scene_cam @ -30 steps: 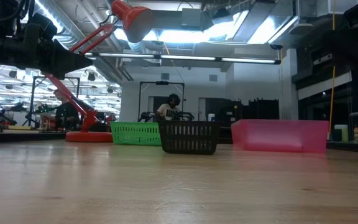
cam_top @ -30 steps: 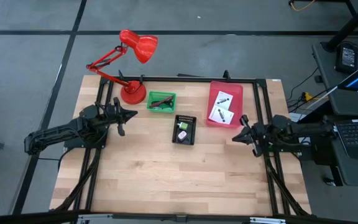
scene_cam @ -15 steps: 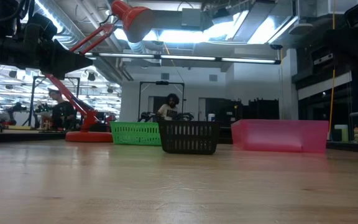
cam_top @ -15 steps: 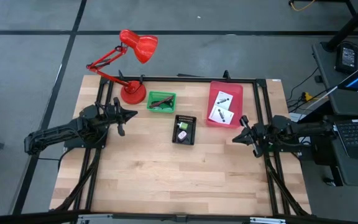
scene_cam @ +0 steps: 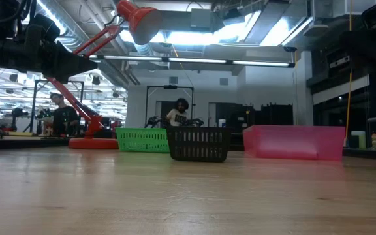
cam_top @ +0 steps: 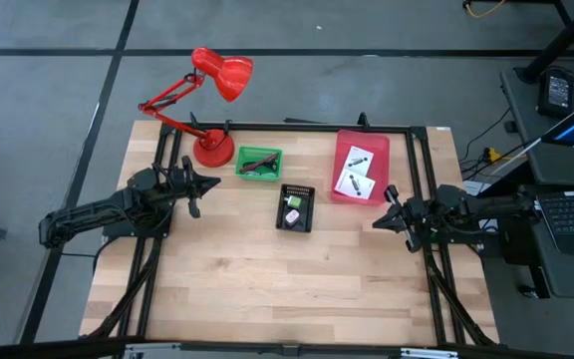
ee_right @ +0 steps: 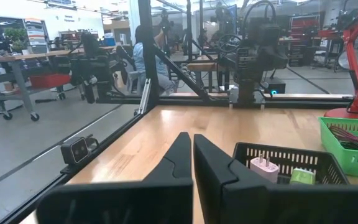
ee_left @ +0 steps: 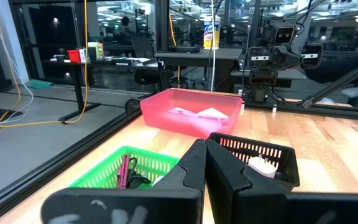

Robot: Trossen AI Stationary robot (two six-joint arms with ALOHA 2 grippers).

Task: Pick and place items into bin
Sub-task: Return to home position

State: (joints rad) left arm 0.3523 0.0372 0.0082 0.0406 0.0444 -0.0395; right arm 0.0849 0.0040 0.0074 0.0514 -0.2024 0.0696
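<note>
Pale wooden surface (cam_top: 267,289) with a dark frame around it carries three bins in a row toward its far edge. Two flat white packets (cam_top: 355,170) with black print lie side by side inside the pink bin (cam_top: 339,150), the rightmost of the three in the high view. A pink cube (cam_top: 293,215) sits in the black bin (cam_top: 295,186), which stands in the middle and a little nearer than the others, with a yellow-green piece (cam_top: 293,201) just beside it. In the right wrist view the cube shows two metal prongs pointing up. A maroon cord (ee_left: 125,172) and a black cord (ee_left: 139,181) lie tangled together in the green bin (cam_top: 239,163), which stands just beside the round base of a red desk lamp (cam_top: 212,100).

Both arms are drawn back to the sides, well apart from the bins. The left claw (cam_top: 207,183) hangs above the surface's left part, pointing toward the green bin; its fingers are pressed together and grip nothing. The right claw (cam_top: 379,220) hangs over the right part, near the pink bin's front corner, its fingers likewise closed on nothing.

Beyond the surface, the low view shows a workshop with ceiling lights, a seated person (scene_cam: 178,112) behind the bins and another person (scene_cam: 59,115) farther left.
</note>
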